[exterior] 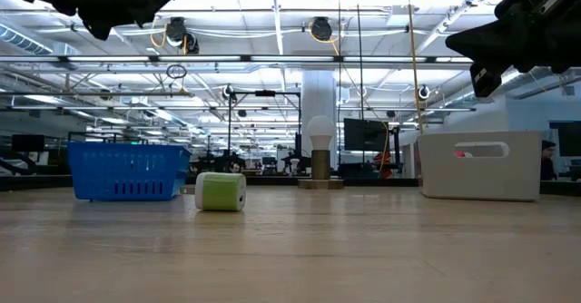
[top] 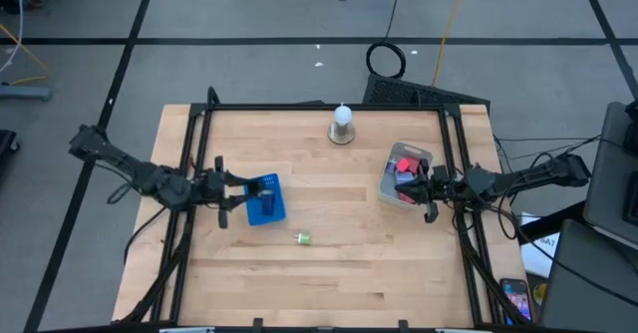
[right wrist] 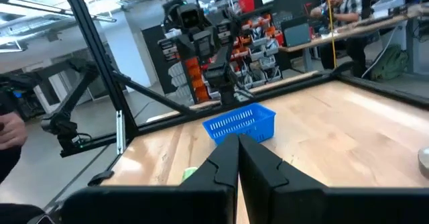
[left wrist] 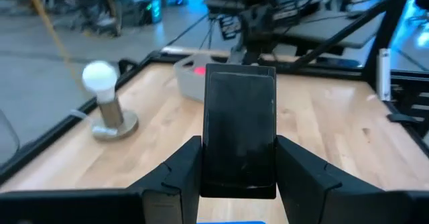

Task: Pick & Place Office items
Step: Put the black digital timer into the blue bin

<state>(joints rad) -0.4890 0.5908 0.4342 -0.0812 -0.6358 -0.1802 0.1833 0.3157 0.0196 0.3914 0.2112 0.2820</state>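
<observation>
Wooden planks make up the table (top: 329, 273), the largest thing in view, framed by black rails. On its left part sits a blue basket (top: 264, 199) with slatted walls; in the low view the same basket (exterior: 127, 171) stands on the left. On the right part sits a white bin (top: 404, 172) with red and dark pieces (top: 405, 166) showing inside from above; the low view shows its side with a handle slot (exterior: 478, 164).

Both dark arms reach in from the table's sides. The left gripper (top: 231, 195) hangs over the blue basket's left edge. Its fingers (left wrist: 305, 177) clamp a flat black rectangular item (left wrist: 239, 138), held upright between them; in the high view a dark piece (top: 267, 202) shows over the basket. The right gripper (top: 429, 186) hovers at the right edge of the white bin, above the table, and its fingers (right wrist: 255, 160) are pressed together with nothing between them.

Near the far edge, between the two containers, stands a white light bulb in a holder on a round base (top: 342, 125), upright; the left wrist view shows it too (left wrist: 104, 100).

A small green and white item lies alone on the bare wood, near the basket on the side away from the bulb and well apart from the bin. In the low view it rests on its side (exterior: 221, 192), just beside the basket. Beyond the table, the right wrist view shows a person (right wrist: 345, 13) at a bench far off.
</observation>
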